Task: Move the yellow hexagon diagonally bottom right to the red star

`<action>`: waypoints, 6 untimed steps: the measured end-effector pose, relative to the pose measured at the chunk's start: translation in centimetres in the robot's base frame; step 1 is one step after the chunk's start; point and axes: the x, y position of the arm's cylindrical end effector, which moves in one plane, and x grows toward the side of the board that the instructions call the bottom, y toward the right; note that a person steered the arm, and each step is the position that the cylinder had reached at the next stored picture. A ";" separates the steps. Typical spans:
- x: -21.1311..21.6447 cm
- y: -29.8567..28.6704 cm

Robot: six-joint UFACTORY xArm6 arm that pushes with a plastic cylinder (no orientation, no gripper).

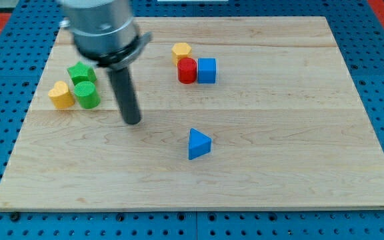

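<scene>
The yellow hexagon [182, 51] sits near the top middle of the wooden board [299, 133]. It touches a red block [187, 70] just below it; that block is a cylinder. A blue cube [207, 70] touches the red block on its right. My tip [132, 121] is on the board left of centre, well to the lower left of the yellow hexagon and apart from every block. The dark rod rises from it to the grey arm body at the view's top left.
A green star-like block [81, 72], a green cylinder [87, 95] and a yellow heart-shaped block [61, 95] cluster at the left, close to the rod. A blue triangle [199, 144] lies near the board's centre, right of my tip. Blue pegboard surrounds the board.
</scene>
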 end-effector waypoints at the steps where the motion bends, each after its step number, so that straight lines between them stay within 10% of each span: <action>1: -6.9 -2.2; 3: -19.5 3.6; 4: -17.2 9.6; 6: -9.5 -0.4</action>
